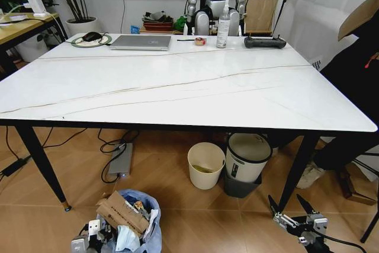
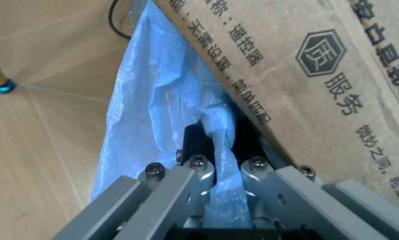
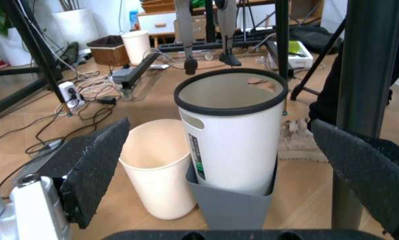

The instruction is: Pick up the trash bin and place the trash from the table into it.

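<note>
In the head view, the trash bin (image 1: 137, 223) was seen on the floor at the near left, in front of the bench (image 1: 177, 87), its pale-blue bag stuffed with a brown cardboard piece (image 1: 121, 213) and white tissues. The left gripper (image 1: 89, 235) was seen at the bin's near left edge. The right gripper (image 1: 296, 214) was held low at the near right, jaws spread and empty. No litter was seen on the bench top; a laptop (image 1: 142, 41) and a remote controller (image 1: 265, 42) lay at its far edge.

In the left wrist view, the jaws were clamped on a bunched fold of the blue bag (image 2: 159, 100), with the cardboard leaning just beside. Only thin film appeared to be held, so it was judged that the bag might tear or slip out, or the cardboard might topple.

In the right wrist view, the cream bin (image 3: 156, 167) and the grey-and-white bin (image 3: 233, 140) stood ahead between the open jaws; a mistaken grasp of either was judged possible.
</note>
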{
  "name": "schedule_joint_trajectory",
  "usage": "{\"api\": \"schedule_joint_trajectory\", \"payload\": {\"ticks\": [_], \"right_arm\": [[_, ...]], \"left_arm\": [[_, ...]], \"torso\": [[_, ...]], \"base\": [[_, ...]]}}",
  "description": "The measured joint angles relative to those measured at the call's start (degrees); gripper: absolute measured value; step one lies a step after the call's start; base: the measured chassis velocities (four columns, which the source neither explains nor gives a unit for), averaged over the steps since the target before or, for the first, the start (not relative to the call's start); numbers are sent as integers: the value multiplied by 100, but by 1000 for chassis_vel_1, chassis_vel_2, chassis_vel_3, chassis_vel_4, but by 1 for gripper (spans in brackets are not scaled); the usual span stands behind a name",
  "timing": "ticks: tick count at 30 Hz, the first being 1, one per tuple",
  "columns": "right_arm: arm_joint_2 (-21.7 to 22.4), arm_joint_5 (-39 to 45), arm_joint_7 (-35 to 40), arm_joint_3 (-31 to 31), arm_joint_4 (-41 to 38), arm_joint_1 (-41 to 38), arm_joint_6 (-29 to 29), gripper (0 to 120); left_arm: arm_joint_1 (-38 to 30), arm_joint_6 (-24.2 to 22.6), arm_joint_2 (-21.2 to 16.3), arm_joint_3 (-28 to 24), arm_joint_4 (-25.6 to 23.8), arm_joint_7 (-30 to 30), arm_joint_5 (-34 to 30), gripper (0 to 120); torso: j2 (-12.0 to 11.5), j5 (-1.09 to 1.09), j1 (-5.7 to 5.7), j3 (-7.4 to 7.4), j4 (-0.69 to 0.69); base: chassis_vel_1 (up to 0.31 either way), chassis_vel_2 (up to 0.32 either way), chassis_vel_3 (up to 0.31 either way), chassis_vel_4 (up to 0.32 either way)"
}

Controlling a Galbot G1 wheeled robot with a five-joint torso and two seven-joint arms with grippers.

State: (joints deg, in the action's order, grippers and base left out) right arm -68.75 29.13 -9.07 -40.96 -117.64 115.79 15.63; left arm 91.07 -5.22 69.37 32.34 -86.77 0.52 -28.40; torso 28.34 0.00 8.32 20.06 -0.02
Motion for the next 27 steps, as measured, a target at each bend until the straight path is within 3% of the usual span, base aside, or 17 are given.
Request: {"api": "schedule_joint_trajectory", "payload": {"ticks": [11, 27], "right_arm": [[0, 0, 0, 0, 0, 0, 0, 100], [0, 0, 0, 0, 0, 0, 0, 100]], "left_arm": [[-282, 126, 175, -65, 532, -130, 101, 0], [-410, 251, 240, -18, 920, -188, 136, 0]], "torso": [[18, 0, 8, 11, 0], [31, 0, 13, 19, 1]], "base": [[0, 0, 0, 0], [0, 0, 0, 0]]}}
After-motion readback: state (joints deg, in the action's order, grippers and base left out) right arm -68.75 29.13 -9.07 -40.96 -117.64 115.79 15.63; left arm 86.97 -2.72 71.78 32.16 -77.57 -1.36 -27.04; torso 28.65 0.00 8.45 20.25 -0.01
